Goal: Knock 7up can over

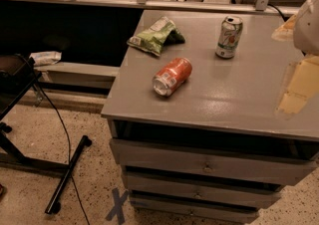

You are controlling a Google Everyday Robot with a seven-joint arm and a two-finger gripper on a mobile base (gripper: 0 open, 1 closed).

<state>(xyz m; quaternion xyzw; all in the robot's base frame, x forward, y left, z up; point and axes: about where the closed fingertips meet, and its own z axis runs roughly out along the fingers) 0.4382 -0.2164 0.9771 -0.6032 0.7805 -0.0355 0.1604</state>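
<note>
A grey bench [239,104] with flat drawers [204,167] under its top stands on a speckled floor [30,134]. The small silver-white 7up can [229,37], with green markings and a silver top, stands upright near the back of the bench top, toward the right side. It touches nothing but the bench.

An orange-red soda can [172,76] lies on its side near the middle of the bench top. It is in front of the 7up can and to its left, apart from it. Its silver end points to the front left. A crumpled green and white snack bag [156,35] lies near the back left corner (it is the thing farthest left on the bench top).

The robot's pincer [298,87] shows as a pale cream and white shape at the right edge of the view, over the right side of the bench. It is to the right of the 7up can and does not touch it. The pincer is open.

To the left of the bench, a black stand with small wheels [67,171] sits on the floor, and a thin black cable [60,119] runs down beside it. A small white packet [45,57] lies on a low ledge farther back. A grey tape cross [117,205] is stuck on the floor by the front left corner of the bench.
</note>
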